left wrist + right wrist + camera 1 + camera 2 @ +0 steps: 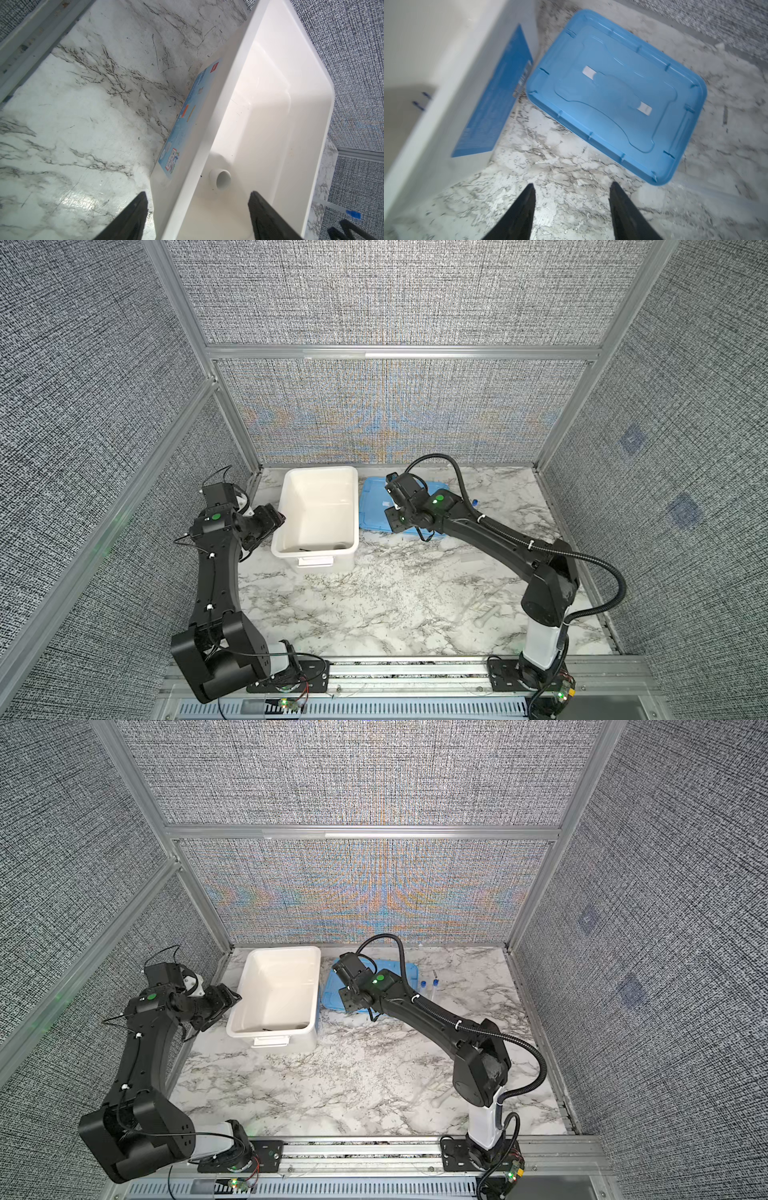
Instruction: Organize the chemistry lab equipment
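Boxed in by grey woven walls (374,290) on three sides, framed with silver metal bars (399,353). Below, white marble table (395,605) with dark veins.

Can't make out the dark bits (306,548) at the near end of the white tub (320,472), way too tiny. Can't see half the blue lid (372,510) behind the right arm (490,531), nor most of the capped tubes (474,502) in a top view. Getting mostly smear from the right wrist view.

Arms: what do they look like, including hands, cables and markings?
The left arm and right arm are black with blocky links, a white segment at the base and a round green dot near the wrist. A ribbed black conduit loops along the right one; thin black wires and white ties run on the left. The left hand and right hand have black tapered fingers.
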Robot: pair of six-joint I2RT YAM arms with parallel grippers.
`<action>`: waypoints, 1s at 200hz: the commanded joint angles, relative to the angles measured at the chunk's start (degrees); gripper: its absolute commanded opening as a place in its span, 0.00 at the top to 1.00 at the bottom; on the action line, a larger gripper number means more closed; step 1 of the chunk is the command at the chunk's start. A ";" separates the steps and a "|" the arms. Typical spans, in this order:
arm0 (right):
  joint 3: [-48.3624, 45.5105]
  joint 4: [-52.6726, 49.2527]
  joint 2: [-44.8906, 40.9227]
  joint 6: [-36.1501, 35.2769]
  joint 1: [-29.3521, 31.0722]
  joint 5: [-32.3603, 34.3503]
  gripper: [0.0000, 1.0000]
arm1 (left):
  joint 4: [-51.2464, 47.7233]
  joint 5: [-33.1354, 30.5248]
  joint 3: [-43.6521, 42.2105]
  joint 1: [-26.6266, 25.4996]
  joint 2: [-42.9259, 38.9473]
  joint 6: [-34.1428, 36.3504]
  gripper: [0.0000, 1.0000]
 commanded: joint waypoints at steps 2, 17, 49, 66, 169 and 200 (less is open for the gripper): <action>-3.58 0.22 0.04 11.41 -0.21 7.17 0.36 | -0.43 -0.39 0.03 -0.02 -0.26 0.57 0.22; -7.07 2.34 0.09 15.92 -0.10 6.01 0.35 | -0.38 -1.28 -0.02 -0.03 -0.44 0.31 0.22; -14.75 9.17 0.15 19.64 -0.41 5.17 0.34 | 0.95 -1.65 -1.35 -0.02 -0.29 -0.99 0.22; -17.15 11.83 0.82 20.60 -0.65 5.02 0.34 | 0.61 -2.17 -1.36 -0.02 0.32 -1.37 0.22; -21.82 29.05 8.60 15.30 -3.25 2.03 0.33 | -0.83 -3.32 -0.48 -0.07 1.11 -0.32 0.24; -20.50 30.87 11.93 14.03 -3.48 6.15 0.33 | -1.01 -3.25 -0.67 -0.02 0.81 -0.24 0.23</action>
